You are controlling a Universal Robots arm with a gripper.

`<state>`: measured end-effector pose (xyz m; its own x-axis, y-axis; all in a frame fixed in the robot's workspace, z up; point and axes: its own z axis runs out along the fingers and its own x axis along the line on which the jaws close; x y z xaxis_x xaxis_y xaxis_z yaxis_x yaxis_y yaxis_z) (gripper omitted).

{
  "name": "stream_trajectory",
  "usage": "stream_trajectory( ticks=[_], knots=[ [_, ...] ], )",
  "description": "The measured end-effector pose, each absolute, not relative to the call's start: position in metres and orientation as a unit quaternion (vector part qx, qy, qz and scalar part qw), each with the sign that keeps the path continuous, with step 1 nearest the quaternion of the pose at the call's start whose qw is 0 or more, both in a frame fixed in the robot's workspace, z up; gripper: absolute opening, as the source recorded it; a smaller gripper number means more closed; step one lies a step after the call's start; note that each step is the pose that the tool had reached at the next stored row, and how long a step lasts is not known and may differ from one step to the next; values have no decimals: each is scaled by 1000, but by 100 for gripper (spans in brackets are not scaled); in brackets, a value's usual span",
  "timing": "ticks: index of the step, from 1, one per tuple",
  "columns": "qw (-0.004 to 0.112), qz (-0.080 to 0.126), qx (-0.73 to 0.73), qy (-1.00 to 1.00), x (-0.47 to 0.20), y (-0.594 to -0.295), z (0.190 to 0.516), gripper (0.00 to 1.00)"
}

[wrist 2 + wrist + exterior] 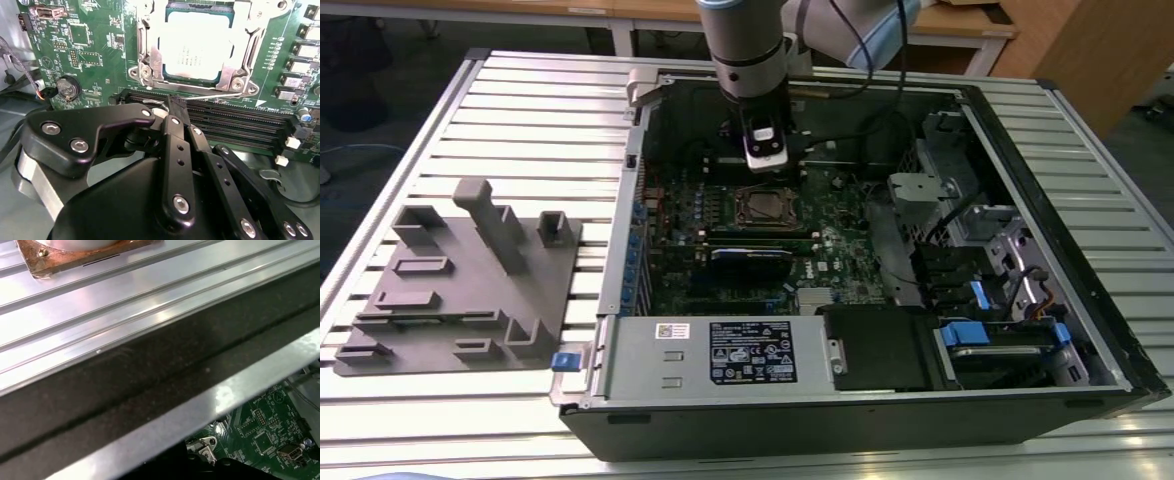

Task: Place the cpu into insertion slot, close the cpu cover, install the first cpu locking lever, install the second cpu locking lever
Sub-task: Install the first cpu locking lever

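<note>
Silver cpu (199, 50) beneath cpu cover (148, 50)

Black pincer (176, 104), silver screws (181, 202), grey arm (744, 40)

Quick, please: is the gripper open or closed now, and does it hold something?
Gripper: closed, with nothing visibly held; its tip is at the lever beside the cpu.

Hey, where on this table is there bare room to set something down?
The slatted table is bare between the grey fixture and its far edge, and along its near edge. Inside the computer case it's crowded, with the gripper beside the cpu cover.
</note>
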<state>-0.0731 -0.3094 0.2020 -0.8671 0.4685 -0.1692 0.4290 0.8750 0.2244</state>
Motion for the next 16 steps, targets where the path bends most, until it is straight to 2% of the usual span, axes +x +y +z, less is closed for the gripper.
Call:
stream_trajectory(
  ticks=[16],
  knots=[
    [111, 94, 208, 967, -73, -314, 200, 11]
  ],
)
